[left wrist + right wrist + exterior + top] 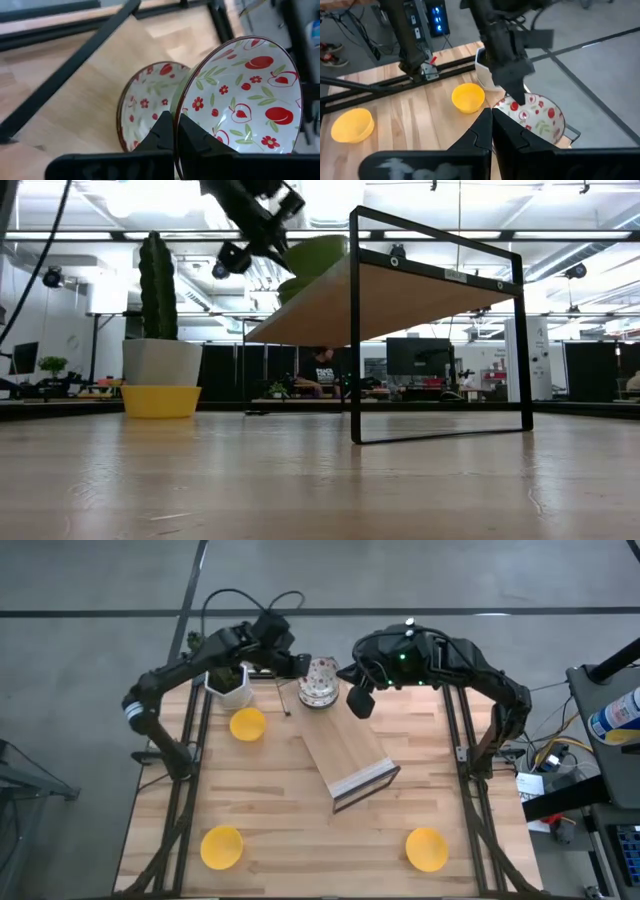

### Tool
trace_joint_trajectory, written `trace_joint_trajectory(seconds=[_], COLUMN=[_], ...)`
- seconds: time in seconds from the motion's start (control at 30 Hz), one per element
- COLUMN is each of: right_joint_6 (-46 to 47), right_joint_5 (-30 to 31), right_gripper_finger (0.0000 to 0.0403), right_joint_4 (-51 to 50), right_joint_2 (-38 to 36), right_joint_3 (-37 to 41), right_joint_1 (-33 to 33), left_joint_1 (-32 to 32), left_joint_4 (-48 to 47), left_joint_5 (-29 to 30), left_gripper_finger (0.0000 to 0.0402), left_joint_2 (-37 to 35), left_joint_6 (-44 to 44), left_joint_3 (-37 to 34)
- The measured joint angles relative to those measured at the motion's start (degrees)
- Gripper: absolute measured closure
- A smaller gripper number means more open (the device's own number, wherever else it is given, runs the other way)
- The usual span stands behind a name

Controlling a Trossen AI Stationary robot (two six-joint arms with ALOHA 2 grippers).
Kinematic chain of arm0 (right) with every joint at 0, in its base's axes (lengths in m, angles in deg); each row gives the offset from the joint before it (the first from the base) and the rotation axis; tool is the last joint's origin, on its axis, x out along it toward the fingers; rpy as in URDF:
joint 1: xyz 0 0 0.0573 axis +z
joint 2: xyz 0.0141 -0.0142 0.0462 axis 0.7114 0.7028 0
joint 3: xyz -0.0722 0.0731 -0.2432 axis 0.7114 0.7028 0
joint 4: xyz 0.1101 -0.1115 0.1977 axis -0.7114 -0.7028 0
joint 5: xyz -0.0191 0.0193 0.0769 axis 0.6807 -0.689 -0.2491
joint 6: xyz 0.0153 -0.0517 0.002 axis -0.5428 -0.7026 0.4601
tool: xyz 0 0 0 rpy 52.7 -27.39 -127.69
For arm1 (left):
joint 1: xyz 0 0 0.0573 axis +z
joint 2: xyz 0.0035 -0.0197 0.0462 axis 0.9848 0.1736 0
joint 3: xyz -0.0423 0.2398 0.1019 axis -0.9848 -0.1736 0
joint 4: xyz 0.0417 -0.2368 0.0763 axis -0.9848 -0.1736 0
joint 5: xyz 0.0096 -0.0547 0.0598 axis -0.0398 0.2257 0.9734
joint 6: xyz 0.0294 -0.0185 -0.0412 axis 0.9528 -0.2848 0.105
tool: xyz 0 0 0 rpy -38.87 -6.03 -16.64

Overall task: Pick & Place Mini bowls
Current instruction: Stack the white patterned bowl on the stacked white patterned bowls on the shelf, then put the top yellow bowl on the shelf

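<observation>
Pale wooden planks form the surface [270,790], where a slanted wooden shelf [345,755] in a dark frame stands mid-table. Three yellow bowls [247,724] sit open side up, one near the white cactus pot [230,688] and two at the near corners. At the shelf's far end, the left claw [175,131] is clenched on the rim of a patterned bowl [240,95], tipped on edge beside a second patterned bowl [147,102]. The right claw [491,120] hovers close by, fingers pressed together, holding nothing.
</observation>
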Motion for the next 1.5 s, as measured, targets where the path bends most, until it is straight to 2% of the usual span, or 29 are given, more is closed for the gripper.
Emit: trace_joint_trajectory(seconds=[0.2,0.57,1.13,1.5], right_joint_6=[0.1,0.1,0.2,0.2], right_joint_5=[0.0,0.0,-0.1,-0.1], right_gripper_finger=[0.0394,0.0394,0.0394,0.0394], right_joint_4=[-0.2,0.3,0.3,0.3], right_joint_2=[-0.1,-0.3,-0.3,-0.3], right_joint_3=[2.6,4.3,4.3,4.3], right_joint_1=[0.3,0.3,0.3,0.3], left_joint_1=[-0.1,-0.1,-0.2,-0.2], left_joint_4=[-2.9,-5.3,-6.4,-5.0], left_joint_5=[1.0,5.3,5.5,5.5], left_gripper_finger=[0.0401,0.0398,0.0394,0.0333], left_joint_2=[3.4,3.2,3.6,3.6], left_joint_6=[2.0,2.6,3.4,3.3], left_joint_3=[1.5,1.3,1.2,1.2])
